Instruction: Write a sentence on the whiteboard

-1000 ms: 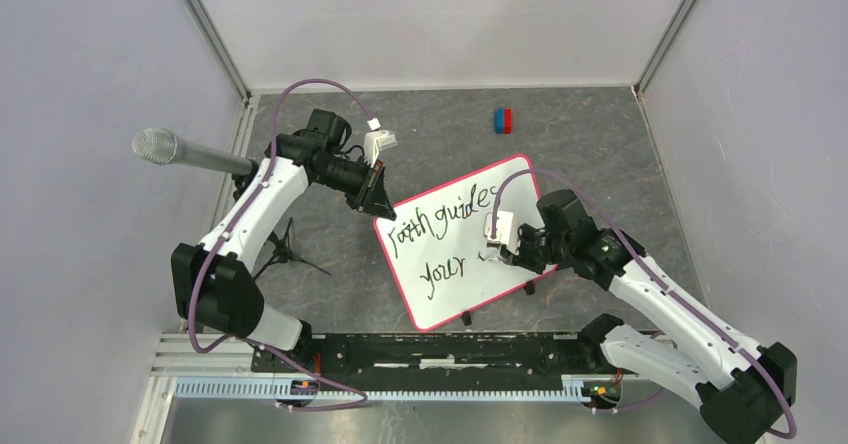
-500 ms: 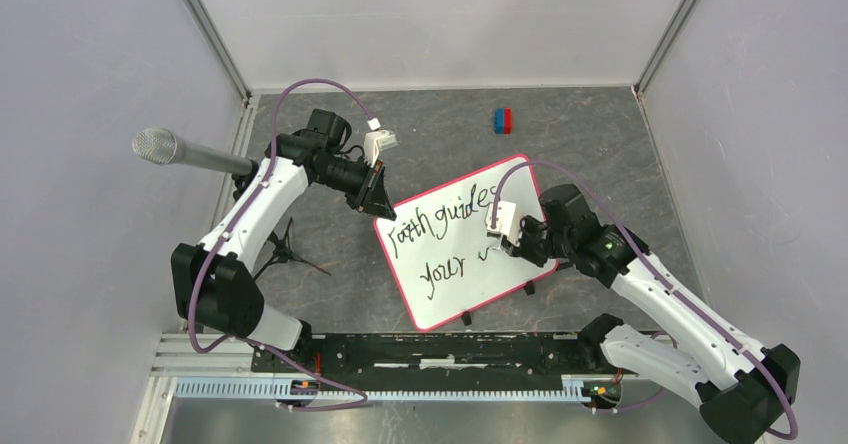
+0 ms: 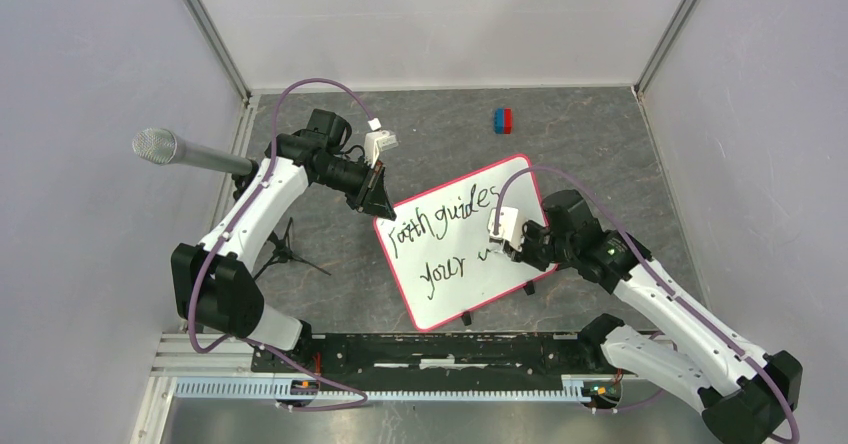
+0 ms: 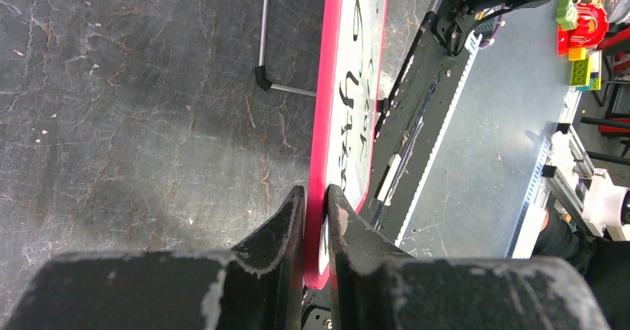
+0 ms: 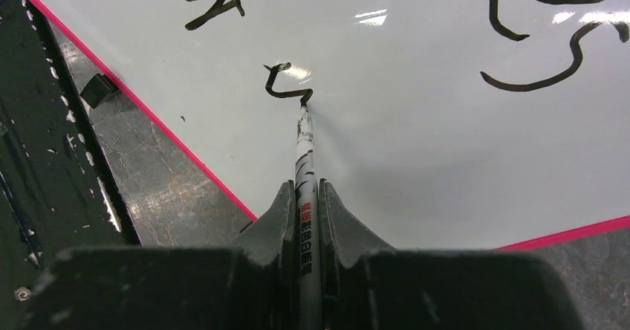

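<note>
The whiteboard (image 3: 460,299) lies mid-table; the sentence (image 3: 440,222) reads "Faith guides your" plus a first hook of "way", so by my reading most of the last word remains. The right gripper (image 5: 304,192), reaching from 4 o'clock, pinches a marker (image 5: 305,163), tip on the board; the left gripper (image 4: 316,196) clamps the board's 10 o'clock corner.

Cannot read the sentence (image 4: 349,99) from the left wrist: almost edge-on, cut off at the top. Cannot see the corner of the whiteboard (image 3: 470,289) under the left gripper (image 3: 377,204). Can follow the marker (image 5: 304,144) into the right gripper (image 5: 305,187). Can name the red-and-blue object (image 3: 502,120): two small blocks together.
</note>
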`<state>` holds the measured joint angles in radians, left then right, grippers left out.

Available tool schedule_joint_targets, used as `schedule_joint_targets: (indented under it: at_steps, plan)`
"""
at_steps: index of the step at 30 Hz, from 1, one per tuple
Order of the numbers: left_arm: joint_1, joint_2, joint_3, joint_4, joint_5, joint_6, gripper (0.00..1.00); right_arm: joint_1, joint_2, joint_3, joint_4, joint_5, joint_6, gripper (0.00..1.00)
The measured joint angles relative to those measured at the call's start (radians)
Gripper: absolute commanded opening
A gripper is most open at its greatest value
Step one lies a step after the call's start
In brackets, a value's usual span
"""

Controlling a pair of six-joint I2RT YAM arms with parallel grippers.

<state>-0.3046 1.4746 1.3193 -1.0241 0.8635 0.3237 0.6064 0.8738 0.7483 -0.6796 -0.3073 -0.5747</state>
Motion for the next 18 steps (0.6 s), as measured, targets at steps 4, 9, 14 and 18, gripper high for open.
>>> schedule_joint_targets:
  at_steps: [4, 9, 14, 18]
  plan:
    - [0.0, 0.0, 0.0, 0.0, 0.0, 0.0, 0.02, 0.0, 0.002, 0.0, -0.003, 0.0, -0.01, 0.0]
    - [0.0, 0.0, 0.0, -0.001, 0.0, 0.001, 0.03, 0.0, 0.014, 0.002, -0.04, -0.008, -0.026, 0.0]
    - [0.0, 0.0, 0.0, -0.002, 0.0, 0.003, 0.02, 0.0, 0.019, 0.002, -0.057, -0.007, -0.033, 0.0]
    - [0.0, 0.0, 0.0, -0.003, 0.001, 0.003, 0.02, 0.0, 0.024, 0.011, -0.062, 0.002, -0.024, 0.0]
